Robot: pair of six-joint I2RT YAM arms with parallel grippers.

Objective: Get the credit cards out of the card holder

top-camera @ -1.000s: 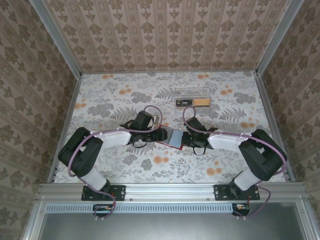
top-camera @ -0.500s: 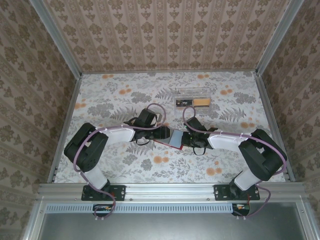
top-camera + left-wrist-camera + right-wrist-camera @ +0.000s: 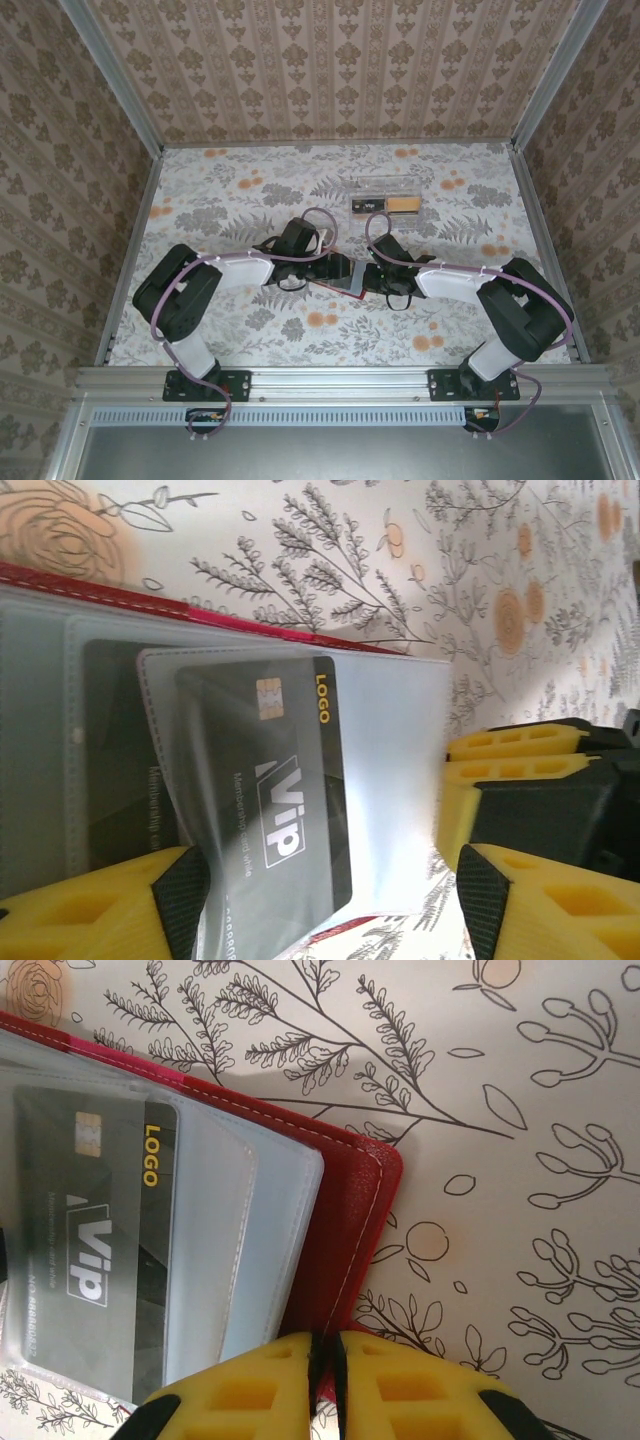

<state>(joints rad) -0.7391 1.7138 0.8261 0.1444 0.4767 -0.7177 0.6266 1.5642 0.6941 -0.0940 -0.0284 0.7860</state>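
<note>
Yellow fingers [image 3: 90,910] of the left end effector [image 3: 334,270] stand wide apart along the bottom of the left wrist view. They straddle a clear plastic sleeve [image 3: 395,780] and are open, not clamped; the right-hand pad is just beside the sleeve edge. In the top view this end effector sits left of centre, at the left end of the card holder [image 3: 350,276].

The card holder lies open on the floral worktop [image 3: 230,200] at mid-frame, between the two end effectors, red cover down and pockets up. A black card [image 3: 265,800] with chip, gold "LOGO" and white "Vip" is inside the sleeve. A second dark card [image 3: 120,780] sits in a pocket further left.

The right end effector [image 3: 367,283] is just right of the holder, jaws closed, pinching the edge of the red cover at the bottom of the right wrist view.

A small clear box [image 3: 385,203] with a dark and an orange item sits upper right of centre, well apart from the holder.
</note>
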